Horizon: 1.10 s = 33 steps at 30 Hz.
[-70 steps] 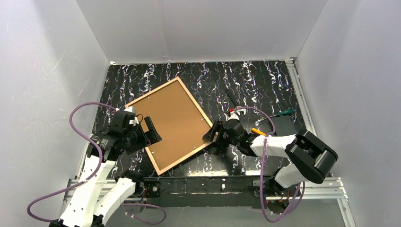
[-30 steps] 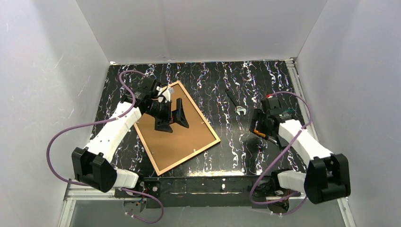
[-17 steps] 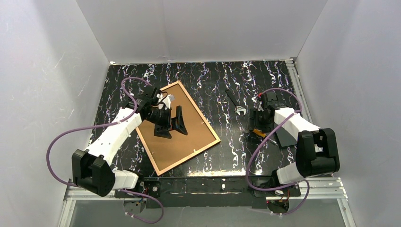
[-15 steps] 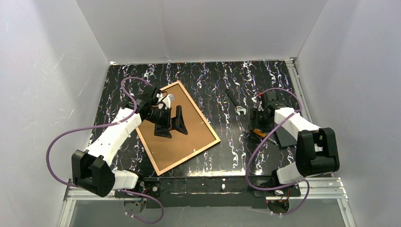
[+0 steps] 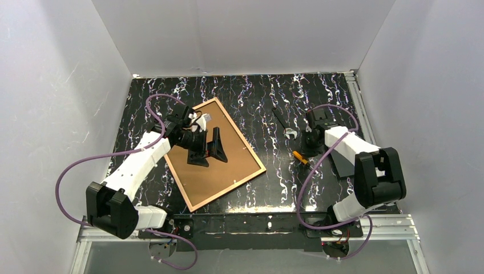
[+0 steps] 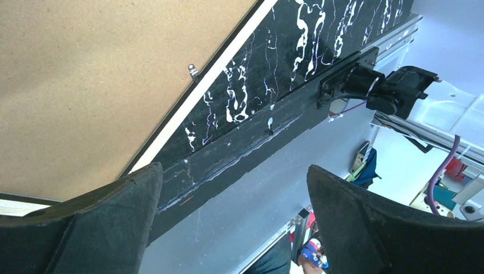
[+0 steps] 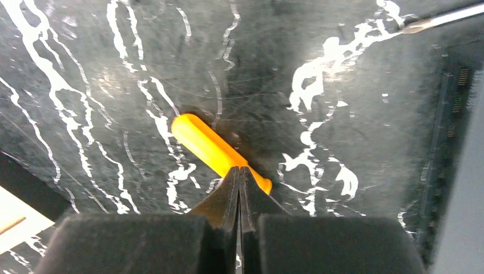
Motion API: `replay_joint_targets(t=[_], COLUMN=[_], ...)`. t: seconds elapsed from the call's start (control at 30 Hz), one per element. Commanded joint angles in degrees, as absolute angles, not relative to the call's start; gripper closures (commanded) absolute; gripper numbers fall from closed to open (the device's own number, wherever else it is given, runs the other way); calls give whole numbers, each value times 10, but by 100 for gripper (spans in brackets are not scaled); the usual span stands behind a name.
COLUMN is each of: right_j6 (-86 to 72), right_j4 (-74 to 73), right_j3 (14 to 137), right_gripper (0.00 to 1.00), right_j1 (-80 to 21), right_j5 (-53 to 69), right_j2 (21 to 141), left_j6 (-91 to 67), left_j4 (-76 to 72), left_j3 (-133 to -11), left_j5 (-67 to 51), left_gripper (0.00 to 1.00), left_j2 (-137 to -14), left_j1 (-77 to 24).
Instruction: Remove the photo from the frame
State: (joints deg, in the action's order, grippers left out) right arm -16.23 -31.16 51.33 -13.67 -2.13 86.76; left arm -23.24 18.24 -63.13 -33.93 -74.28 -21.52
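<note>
The frame (image 5: 229,189) lies face down and askew on the left half of the table, a thin pale rim round the photo's brown fibreboard back (image 5: 234,165); the print side is hidden. My left gripper (image 5: 209,151) hovers open over the board's middle. In the left wrist view its black fingers (image 6: 80,228) stand wide apart, with the board (image 6: 85,85), the frame's edge (image 6: 184,108) and a small metal clip (image 6: 193,70) beyond them. My right gripper (image 5: 311,142) is shut with nothing between its jaws (image 7: 240,170), its tips just above an orange tool handle (image 7: 211,147) lying on the table.
A wrench (image 5: 283,124) lies right of the frame, the orange-handled tool (image 5: 301,158) below it. A flat black box (image 5: 342,162) sits under the right arm, seen also at the right edge (image 7: 451,142). A metal shaft tip (image 7: 439,17) lies at the far corner. White walls enclose the table.
The right gripper has closed and shifted left and away from the bases, and the orange tool now lies a little further left. The left arm has stayed over the board.
</note>
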Motion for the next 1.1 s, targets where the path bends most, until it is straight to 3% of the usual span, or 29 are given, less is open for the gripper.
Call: replay_joint_targets(t=[0.0, 0.3, 0.33, 0.43, 0.53, 0.67, 0.8, 0.9, 1.0, 1.07], right_j6=[-238, -296, -278, -203, -126, -84, -75, -76, -117, -177], right_j4=[-300, -266, -286, -286, -289, -303, -328, -346, -345, -334], right_j3=[546, 532, 542, 540, 541, 548, 580, 604, 619, 618], right_gripper=[99, 99, 96, 59, 51, 45, 48, 66, 98, 99], right_j1=[-186, -232, -234, -241, -265, -331, -353, -361, -363, -363], right_j5=[-47, -57, -63, -31, 18, -108, -167, -150, -149, -168], right_j2=[875, 804, 811, 819, 840, 889, 954, 984, 976, 942], left_j6=[-235, -237, -236, -238, -242, -236, -235, -234, -235, -235], left_j4=[211, 185, 185, 185, 180, 175, 175, 175, 175, 171], left_j3=[-619, -608, -607, -607, -607, -603, -603, -603, -603, -603], left_j5=[-375, -397, -396, -399, -411, -406, -404, -404, -407, -412], left_gripper=[2, 2, 2, 2, 2, 2, 2, 2, 2, 2], left_j2=[-736, -749, -751, -761, -764, -761, -765, -769, -771, -771], left_j1=[-218, -231, -233, -237, -238, -243, -246, -250, -252, -255])
